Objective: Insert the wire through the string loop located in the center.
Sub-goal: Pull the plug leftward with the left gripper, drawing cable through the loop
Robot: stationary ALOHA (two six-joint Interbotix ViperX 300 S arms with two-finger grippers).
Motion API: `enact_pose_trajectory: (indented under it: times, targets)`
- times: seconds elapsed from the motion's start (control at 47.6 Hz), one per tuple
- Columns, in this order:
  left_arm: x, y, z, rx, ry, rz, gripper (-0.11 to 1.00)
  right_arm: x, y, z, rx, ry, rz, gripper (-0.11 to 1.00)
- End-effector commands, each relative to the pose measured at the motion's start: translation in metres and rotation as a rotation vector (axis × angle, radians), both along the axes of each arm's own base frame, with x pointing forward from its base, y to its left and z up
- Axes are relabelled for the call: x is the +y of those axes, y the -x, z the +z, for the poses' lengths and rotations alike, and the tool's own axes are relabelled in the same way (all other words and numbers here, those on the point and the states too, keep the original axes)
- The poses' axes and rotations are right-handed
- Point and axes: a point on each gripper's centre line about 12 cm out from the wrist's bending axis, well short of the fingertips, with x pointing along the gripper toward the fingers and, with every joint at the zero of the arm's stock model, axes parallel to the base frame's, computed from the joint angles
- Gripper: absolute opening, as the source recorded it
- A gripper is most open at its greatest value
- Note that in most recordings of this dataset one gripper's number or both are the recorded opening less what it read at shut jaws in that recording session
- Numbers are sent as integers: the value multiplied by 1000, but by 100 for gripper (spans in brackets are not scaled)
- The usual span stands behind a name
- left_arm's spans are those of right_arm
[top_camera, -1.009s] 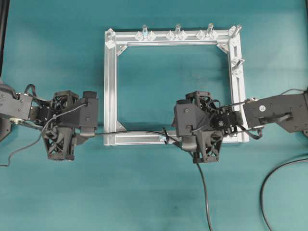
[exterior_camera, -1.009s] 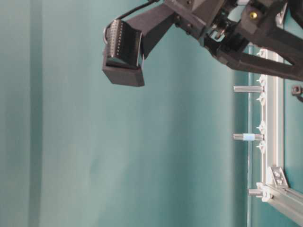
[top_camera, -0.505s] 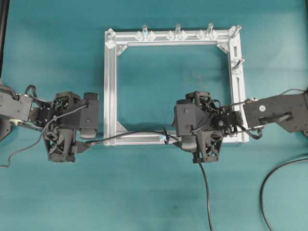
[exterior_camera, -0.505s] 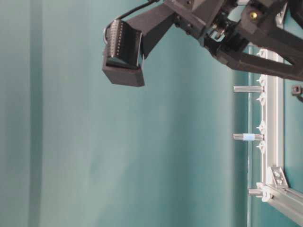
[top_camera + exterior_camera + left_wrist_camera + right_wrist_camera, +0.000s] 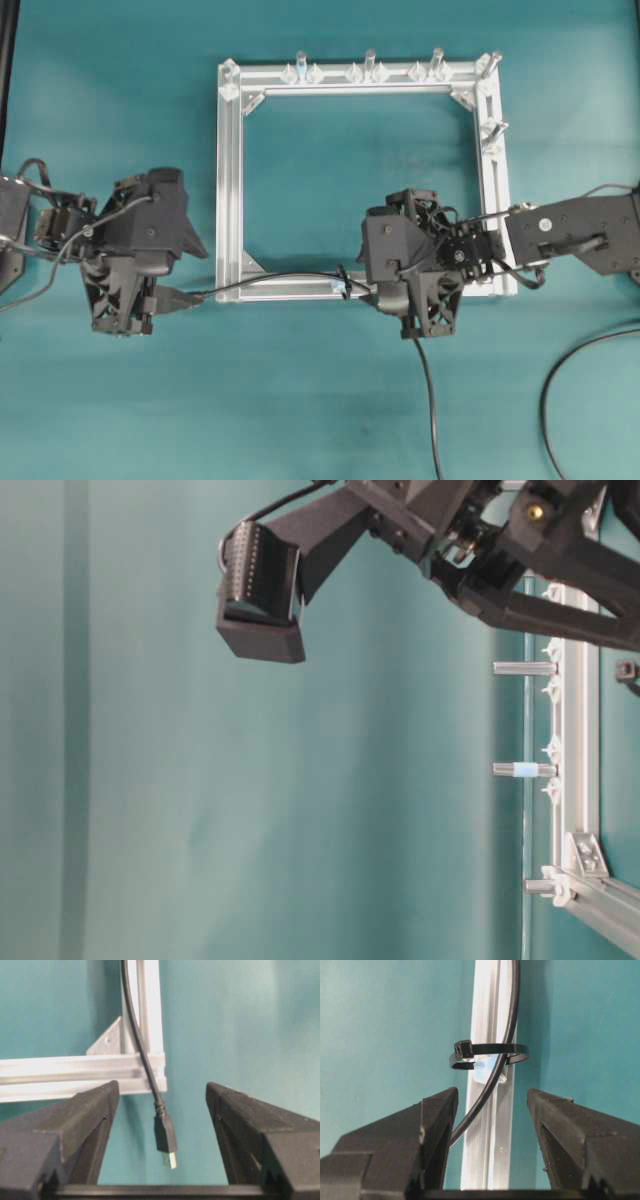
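Overhead: left tool (image 5: 160, 300) now lifted up, wire (image 5: 270, 281) released, lying slack through cable-tie loop (image 5: 344, 281).
Left wrist: jaws apart, plug (image 5: 165, 1136) free between them.
Right wrist: right tool (image 5: 490, 1125) unmoved, jaws apart, straddling wire below loop.
Insertion looks done.

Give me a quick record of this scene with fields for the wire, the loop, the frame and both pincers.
wire: thin black cable runs through the loop; its small rectangular metal-tipped plug lies free on the teal table past the frame corner
loop: small black cable-tie ring on a pale base, mounted on the near rail
frame: square silver aluminium frame
left pincer: open, either side of the plug, not touching it
right pincer: open, straddling the cable just before the loop
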Motion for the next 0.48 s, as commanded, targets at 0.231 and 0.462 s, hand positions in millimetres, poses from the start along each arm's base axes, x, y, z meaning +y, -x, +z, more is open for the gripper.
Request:
enact_pose_trajectory:
  times: [0.231,0.462]
  targets:
    - [-2,-7,22,-83,-18,-37,70,0,7,41,-110,-11,5,60]
    - [-1,-6,27,-118,-15,-33,70,-2,23,51,-139,-14,5,60]
